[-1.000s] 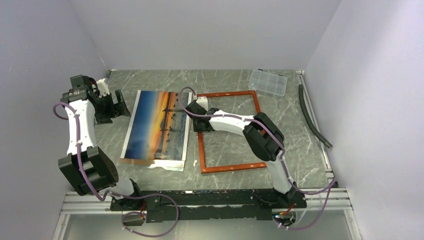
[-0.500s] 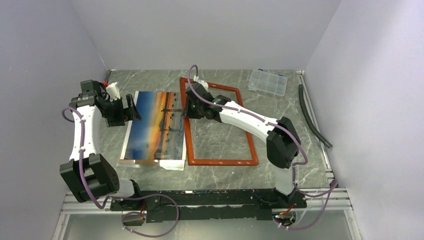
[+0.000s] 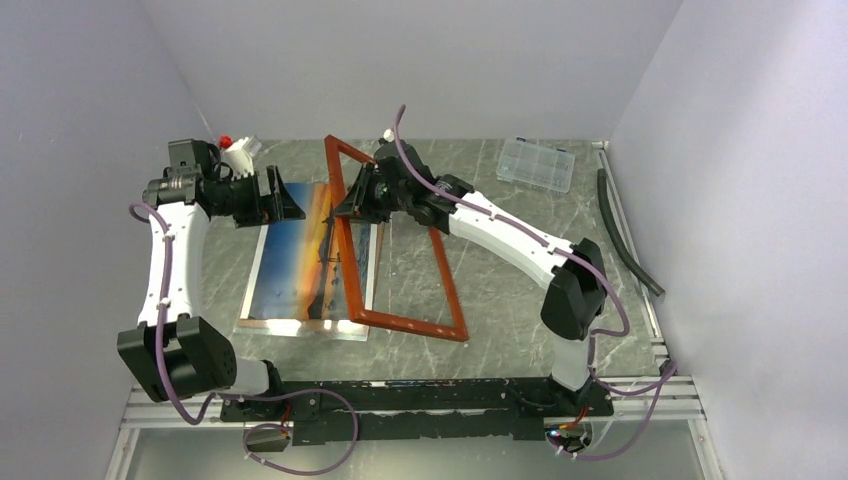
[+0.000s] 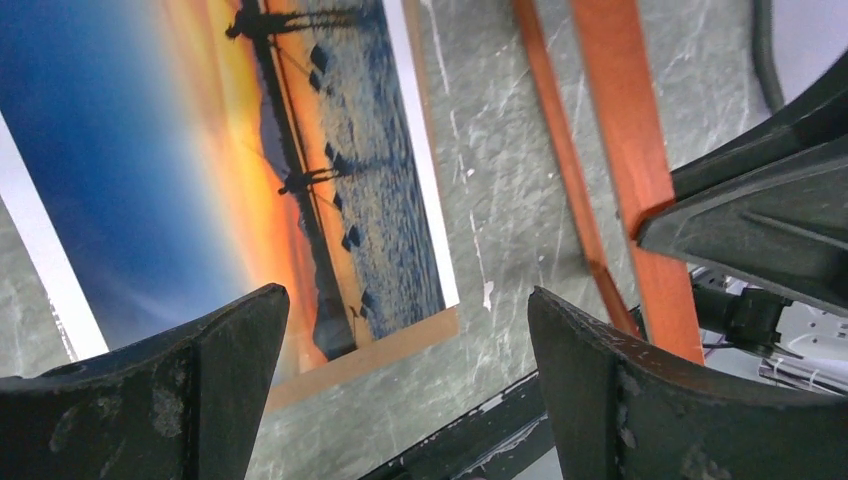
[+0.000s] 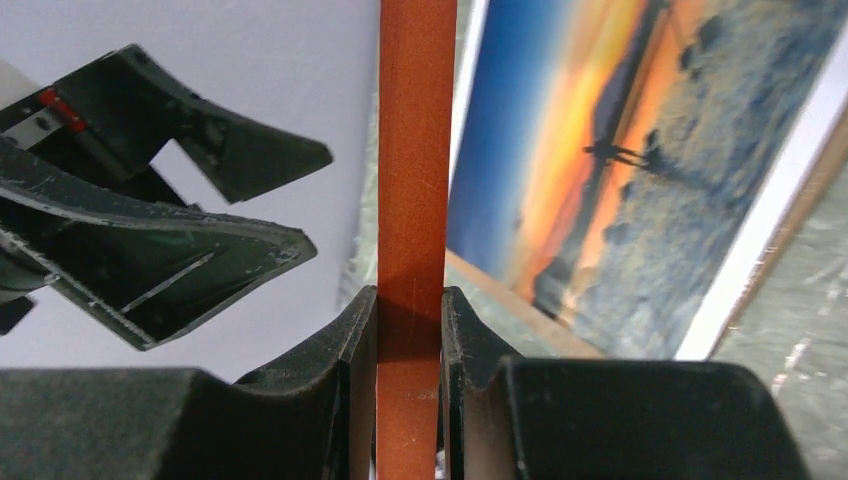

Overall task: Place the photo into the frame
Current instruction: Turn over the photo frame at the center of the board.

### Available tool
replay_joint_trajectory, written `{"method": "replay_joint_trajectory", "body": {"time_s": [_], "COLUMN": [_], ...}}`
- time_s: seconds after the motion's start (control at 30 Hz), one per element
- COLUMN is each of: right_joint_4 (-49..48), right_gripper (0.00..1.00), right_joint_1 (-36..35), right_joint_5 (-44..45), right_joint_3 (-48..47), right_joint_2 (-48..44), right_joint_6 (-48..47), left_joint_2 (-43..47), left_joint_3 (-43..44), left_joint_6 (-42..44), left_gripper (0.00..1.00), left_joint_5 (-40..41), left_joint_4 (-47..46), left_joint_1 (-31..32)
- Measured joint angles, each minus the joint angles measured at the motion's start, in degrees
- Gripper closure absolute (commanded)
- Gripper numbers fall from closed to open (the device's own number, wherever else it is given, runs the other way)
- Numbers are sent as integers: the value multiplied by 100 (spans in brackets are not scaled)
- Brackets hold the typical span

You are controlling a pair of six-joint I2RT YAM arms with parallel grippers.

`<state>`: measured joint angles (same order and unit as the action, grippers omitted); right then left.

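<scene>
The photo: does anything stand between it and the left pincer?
Nothing visible does. The open left pincer hangs above the far left part of the photo, with only air between. The frame, tilted in the grip of the right pincer, crosses only the photo's right side.

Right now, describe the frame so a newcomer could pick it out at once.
On the grey marble table, look at the sunset photo's right edge. The frame is the large empty rectangle with a thin reddish-orange border, its left side held up off the table by the right tool. Nothing else here is an open outline.
</scene>
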<state>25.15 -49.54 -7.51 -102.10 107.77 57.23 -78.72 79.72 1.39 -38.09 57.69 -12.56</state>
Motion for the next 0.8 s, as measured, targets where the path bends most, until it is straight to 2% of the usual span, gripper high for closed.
{"method": "replay_joint_trajectory", "body": {"time_s": [0.37, 0.53, 0.67, 0.8], "right_joint_4": [-1318, -1707, -2549, -3091], "right_gripper": [100, 100, 97, 94], "right_joint_1": [273, 420, 588, 820], "right_joint_5": [-1012, -1255, -1534, -1781], "right_joint_3": [308, 452, 1237, 1779], "right_joint_2": [-201, -240, -570, -874], "right_joint_6": [1263, 1604, 1945, 2177], "left_joint_2": [490, 581, 570, 564], "left_joint_3": [330, 452, 452, 452], "left_joint_6": [-310, -448, -514, -538], "left_gripper": [5, 5, 5, 5], "left_joint_5": [-542, -557, -472, -264], "left_joint_4": [24, -13, -26, -205], "left_joint_1": [118, 549, 953, 1620]}}
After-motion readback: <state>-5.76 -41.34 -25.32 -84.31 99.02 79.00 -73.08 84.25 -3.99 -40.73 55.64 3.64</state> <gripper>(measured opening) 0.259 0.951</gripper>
